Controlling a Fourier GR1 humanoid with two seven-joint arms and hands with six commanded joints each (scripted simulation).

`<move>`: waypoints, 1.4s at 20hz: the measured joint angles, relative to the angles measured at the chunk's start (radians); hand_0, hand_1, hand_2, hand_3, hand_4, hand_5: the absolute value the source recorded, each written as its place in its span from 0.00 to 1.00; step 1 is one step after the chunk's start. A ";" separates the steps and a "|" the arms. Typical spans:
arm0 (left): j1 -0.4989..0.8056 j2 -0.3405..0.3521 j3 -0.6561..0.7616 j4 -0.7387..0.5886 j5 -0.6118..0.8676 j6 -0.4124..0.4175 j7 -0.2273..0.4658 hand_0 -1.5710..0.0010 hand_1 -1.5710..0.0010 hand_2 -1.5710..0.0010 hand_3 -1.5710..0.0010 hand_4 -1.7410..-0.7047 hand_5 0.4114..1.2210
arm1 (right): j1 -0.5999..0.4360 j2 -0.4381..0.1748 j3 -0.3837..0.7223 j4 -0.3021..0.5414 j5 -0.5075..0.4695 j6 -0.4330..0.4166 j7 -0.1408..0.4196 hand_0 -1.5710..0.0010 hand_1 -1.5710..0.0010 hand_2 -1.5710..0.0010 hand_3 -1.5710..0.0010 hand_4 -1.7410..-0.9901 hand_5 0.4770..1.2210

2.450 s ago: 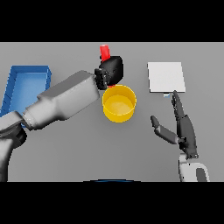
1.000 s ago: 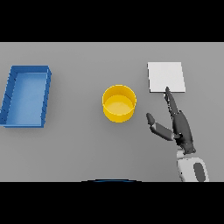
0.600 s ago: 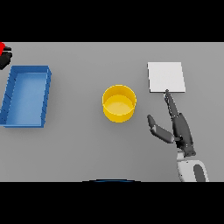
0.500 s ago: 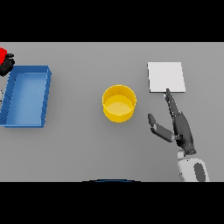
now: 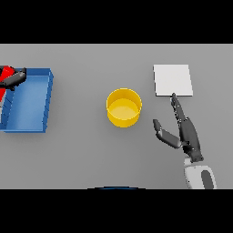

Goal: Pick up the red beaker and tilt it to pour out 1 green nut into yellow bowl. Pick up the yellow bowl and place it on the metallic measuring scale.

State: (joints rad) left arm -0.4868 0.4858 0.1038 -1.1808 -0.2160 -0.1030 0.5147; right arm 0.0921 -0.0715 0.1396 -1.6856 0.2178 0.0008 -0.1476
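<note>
The yellow bowl [image 5: 123, 107] stands upright at the middle of the grey table. The metallic measuring scale [image 5: 172, 80], a pale square plate, lies to its right and further back. My right hand [image 5: 184, 130] is open with straight fingers, right of the bowl and just in front of the scale, touching neither. My left hand [image 5: 13, 79] shows at the far left edge, its dark fingers curled round the red beaker [image 5: 5, 73], over the left end of the blue tray. Most of the beaker is cut off by the view's edge. No green nut is visible.
A blue rectangular tray [image 5: 28, 100] lies at the left of the table, under my left hand.
My left hand with the red beaker left the bowl, went out of view, and has come back in at the far left, moving right over the blue tray. My right hand barely moved.
</note>
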 measured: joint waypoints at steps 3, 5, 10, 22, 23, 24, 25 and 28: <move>0.016 0.030 -0.015 -0.017 0.021 -0.087 0.023 0.75 0.78 0.79 0.78 0.84 0.29 | 0.000 0.010 0.001 0.013 -0.008 0.002 -0.022 1.00 1.00 1.00 1.00 0.78 0.26; 0.011 0.045 -0.036 0.004 -0.010 -0.102 0.032 0.84 0.86 0.86 0.86 0.88 0.27 | -0.006 -0.002 -0.006 0.009 -0.006 0.000 -0.023 1.00 1.00 1.00 1.00 0.78 0.25; 0.003 0.046 -0.063 0.014 -0.053 -0.080 -0.004 0.95 0.95 0.96 0.95 0.93 0.27 | -0.004 -0.002 0.005 -0.003 0.032 -0.023 -0.001 1.00 1.00 1.00 1.00 0.80 0.22; 0.050 -0.018 -0.049 -0.061 -0.008 -0.034 -0.053 1.00 1.00 1.00 1.00 0.90 0.34 | -0.297 -0.278 0.201 0.082 0.402 0.150 0.083 1.00 1.00 1.00 1.00 0.79 0.21; 0.035 -0.018 -0.048 -0.058 -0.010 -0.032 -0.038 1.00 1.00 1.00 1.00 0.90 0.34 | -0.329 -0.302 0.221 0.088 0.426 0.180 0.076 1.00 1.00 1.00 1.00 0.78 0.21; 0.031 -0.012 -0.040 -0.059 -0.004 -0.035 -0.044 1.00 1.00 1.00 1.00 0.90 0.34 | -0.366 -0.311 0.250 0.102 0.450 0.203 0.057 1.00 1.00 1.00 1.00 0.78 0.21; 0.039 -0.008 -0.037 -0.059 0.000 -0.042 -0.044 1.00 1.00 1.00 1.00 0.90 0.34 | -0.400 -0.319 0.271 0.125 0.472 0.222 0.053 1.00 1.00 1.00 1.00 0.77 0.22; 0.050 0.003 -0.031 -0.068 0.007 -0.052 -0.055 1.00 1.00 1.00 1.00 0.90 0.35 | -0.482 -0.345 0.347 0.184 0.548 0.262 -0.003 1.00 1.00 1.00 1.00 0.77 0.22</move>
State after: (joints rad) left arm -0.4367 0.4893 0.0727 -1.2490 -0.2094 -0.1549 0.4600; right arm -0.3896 -0.4167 0.4862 -1.5020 0.7660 0.2624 -0.1510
